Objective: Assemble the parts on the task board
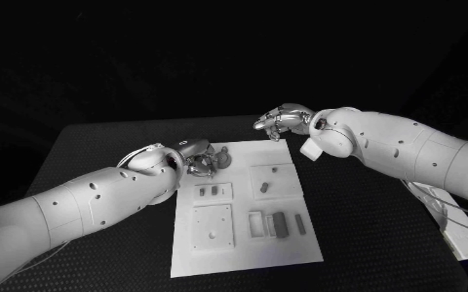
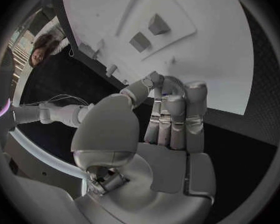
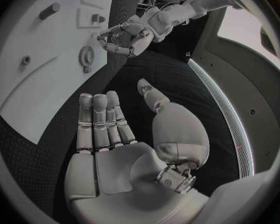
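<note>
The white rectangular task board [image 1: 244, 238] lies mid-table with small grey parts [image 1: 280, 224] near its right edge. They look light, rigid and smooth; pinch one across its long sides. The left hand [image 1: 200, 158] hovers over the board's far left corner, fingers curled, holding nothing. The right hand [image 1: 281, 120], beyond the far edge, is spread and empty.

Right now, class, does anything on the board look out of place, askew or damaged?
Nothing stands out. The board lies flat on the table, roughly square to it, and the parts lie on it in order; no damage visible. The left hand hovers by the gear, the right hand at the far edge; both look empty.
</note>
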